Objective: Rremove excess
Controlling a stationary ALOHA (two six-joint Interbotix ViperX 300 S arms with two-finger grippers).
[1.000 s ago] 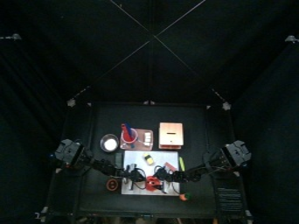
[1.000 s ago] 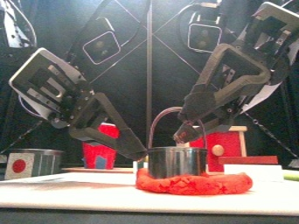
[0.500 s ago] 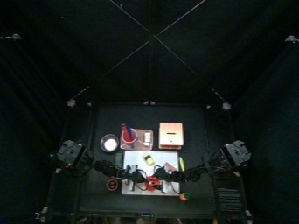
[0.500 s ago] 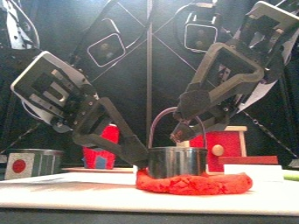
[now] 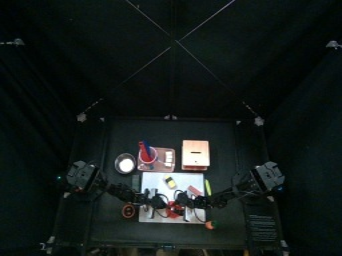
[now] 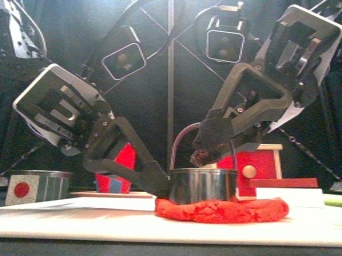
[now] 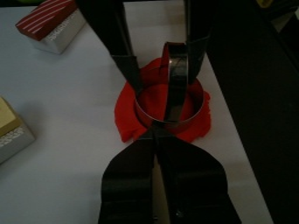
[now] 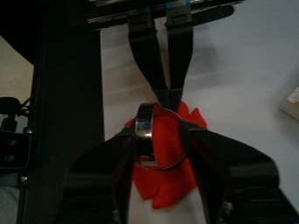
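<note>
Metal ring cutter (image 6: 202, 184) pressed into red dough (image 6: 222, 208) near bench front edge. Left gripper (image 7: 162, 105) rests against cutter's outer side, steadying it. Right gripper (image 8: 149, 138) straddles opposite rim, jaw grip unclear; excess dough outside ring awaits removal.

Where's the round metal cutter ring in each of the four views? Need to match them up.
Top: tiny, between the two grippers near the table's front edge, on the white mat, metal cutter ring.
Front: bottom centre, standing on the dough.
Left wrist: centre, at the jaw tips.
Right wrist: centre-left, at the jaw tips.
Shared landmark: the flattened red dough under the ring.
</note>
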